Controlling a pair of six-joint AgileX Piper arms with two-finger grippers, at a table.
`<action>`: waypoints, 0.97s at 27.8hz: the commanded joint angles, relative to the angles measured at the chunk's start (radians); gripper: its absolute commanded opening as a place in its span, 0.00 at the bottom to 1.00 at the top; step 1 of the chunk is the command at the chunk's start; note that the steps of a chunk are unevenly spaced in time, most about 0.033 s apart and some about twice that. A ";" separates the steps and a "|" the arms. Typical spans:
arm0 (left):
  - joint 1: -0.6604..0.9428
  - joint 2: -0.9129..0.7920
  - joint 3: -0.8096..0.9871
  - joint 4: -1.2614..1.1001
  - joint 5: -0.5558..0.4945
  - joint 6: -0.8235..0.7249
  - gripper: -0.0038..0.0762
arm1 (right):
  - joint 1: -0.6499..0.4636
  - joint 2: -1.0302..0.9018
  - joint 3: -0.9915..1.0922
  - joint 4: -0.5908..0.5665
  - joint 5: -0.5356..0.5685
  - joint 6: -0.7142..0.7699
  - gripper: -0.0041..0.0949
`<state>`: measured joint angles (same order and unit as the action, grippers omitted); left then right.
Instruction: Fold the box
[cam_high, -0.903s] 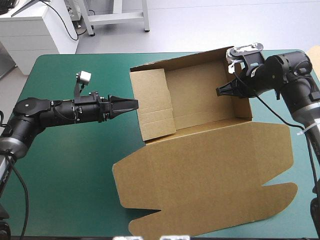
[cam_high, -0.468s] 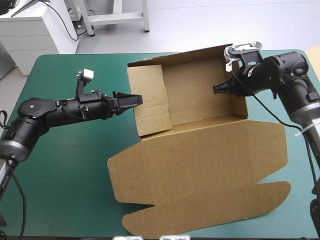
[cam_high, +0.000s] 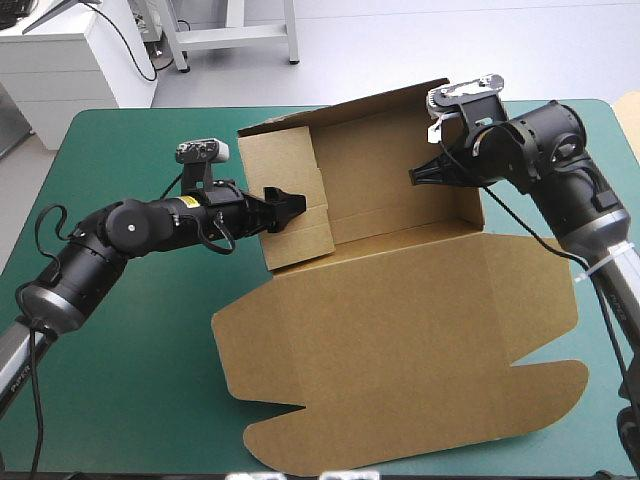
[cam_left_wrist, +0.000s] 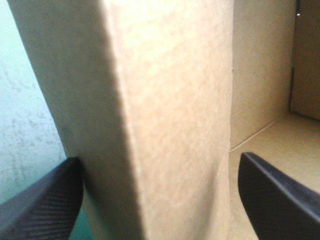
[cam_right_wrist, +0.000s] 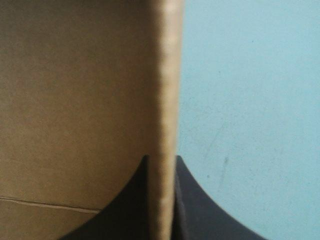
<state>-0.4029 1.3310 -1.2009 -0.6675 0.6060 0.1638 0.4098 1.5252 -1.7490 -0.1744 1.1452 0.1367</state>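
While the brown cardboard box (cam_high: 400, 330) sat mid-table on the teal-green cover (cam_high: 150, 340), walls raised at the far side and broad lid flat toward the near edge, the left gripper (cam_high: 288, 202) straddled its left wall, black fingers (cam_left_wrist: 45, 205) apart. The right gripper (cam_high: 415, 178) pinched the right wall, one finger on each face.

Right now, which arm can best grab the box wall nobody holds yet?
Left. The left tool stands open with that wall between its fingers; the right tool is shut on the box's opposite wall.
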 joint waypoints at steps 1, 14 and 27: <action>-0.027 -0.025 -0.033 0.021 -0.097 -0.046 0.80 | 0.048 -0.040 -0.057 -0.008 -0.044 0.026 0.04; -0.027 0.006 -0.033 0.024 -0.201 -0.032 0.69 | 0.147 -0.040 -0.061 -0.130 -0.014 0.102 0.04; -0.027 0.012 -0.122 0.115 -0.054 -0.037 0.04 | 0.147 -0.040 -0.061 -0.131 0.001 0.104 0.04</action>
<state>-0.4106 1.3824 -1.2386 -0.5103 0.5244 0.1380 0.5409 1.5173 -1.7802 -0.3771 1.2429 0.2763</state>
